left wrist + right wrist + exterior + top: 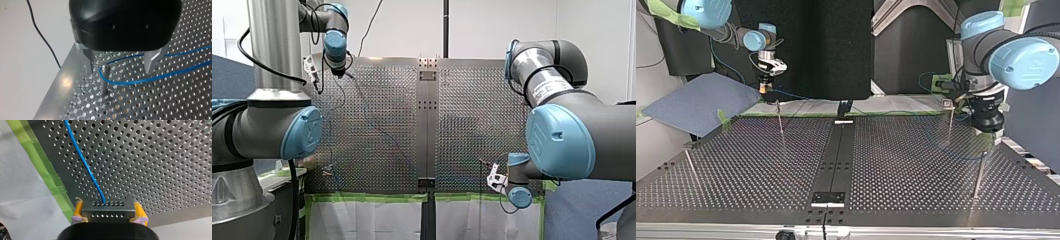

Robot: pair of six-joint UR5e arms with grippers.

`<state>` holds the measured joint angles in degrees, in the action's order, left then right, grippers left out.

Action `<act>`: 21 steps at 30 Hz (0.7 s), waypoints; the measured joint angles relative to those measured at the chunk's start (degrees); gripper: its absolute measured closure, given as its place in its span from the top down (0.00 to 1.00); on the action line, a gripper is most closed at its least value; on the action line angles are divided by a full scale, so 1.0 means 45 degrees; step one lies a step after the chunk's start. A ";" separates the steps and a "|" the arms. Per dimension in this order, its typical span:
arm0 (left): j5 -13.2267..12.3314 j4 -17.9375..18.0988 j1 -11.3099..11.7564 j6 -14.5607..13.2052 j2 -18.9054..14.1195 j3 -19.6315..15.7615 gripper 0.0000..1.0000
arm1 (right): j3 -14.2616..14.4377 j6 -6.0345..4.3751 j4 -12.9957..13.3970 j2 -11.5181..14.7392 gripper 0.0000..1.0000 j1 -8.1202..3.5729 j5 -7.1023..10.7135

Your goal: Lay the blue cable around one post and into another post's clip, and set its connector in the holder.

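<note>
Two claws show. My left claw (120,72), black with metal fingers spread wide and gripping nothing, hangs over the thin blue cable (150,78), which loops around a slim metal post (104,80) near a corner of the perforated metal tabletop (175,100). My right claw (108,206), yellow-padded, is clamped on the grey rectangular connector (107,211) at the cable's end.
</note>
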<state>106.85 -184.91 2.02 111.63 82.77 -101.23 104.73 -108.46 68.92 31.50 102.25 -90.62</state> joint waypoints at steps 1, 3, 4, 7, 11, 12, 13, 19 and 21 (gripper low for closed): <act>0.0003 0.0028 0.0055 -0.0004 0.0013 0.0000 1.00 | 0.0001 0.0014 0.0001 0.0001 0.00 0.0006 0.0000; 0.0020 0.0111 0.0151 -0.0012 0.0022 0.0000 1.00 | -0.0001 0.0037 0.0003 0.0002 0.00 0.0024 0.0000; 0.0045 0.0180 0.0210 -0.0015 0.0025 0.0000 1.00 | 0.0001 0.0042 0.0003 0.0002 0.00 0.0029 -0.0001; 0.0089 0.0343 0.0334 -0.0042 0.0026 0.0000 1.00 | 0.0000 0.0059 0.0008 0.0001 0.00 0.0048 0.0000; 0.0102 0.0518 0.0450 -0.0073 0.0090 0.0001 1.00 | 0.0001 0.0086 0.0010 0.0003 0.00 0.0072 0.0000; 0.0097 0.0543 0.0467 -0.0076 0.0131 0.0001 1.00 | 0.0000 0.0088 0.0012 0.0002 0.00 0.0074 -0.0001; 0.0090 0.0565 0.0482 -0.0085 0.0205 0.0001 1.00 | 0.0001 0.0090 0.0013 0.0002 0.00 0.0073 -0.0003; 0.0074 0.0833 0.0530 -0.0118 0.0519 0.0001 1.00 | 0.0000 0.0120 0.0008 0.0005 0.00 0.0079 -0.0018; 0.0087 0.0955 0.0561 -0.0095 0.0544 0.0024 1.00 | 0.0000 0.0146 0.0009 0.0004 0.00 0.0098 -0.0019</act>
<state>107.25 -180.61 4.54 111.21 85.22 -101.12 104.73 -107.80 68.96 31.52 102.69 -90.71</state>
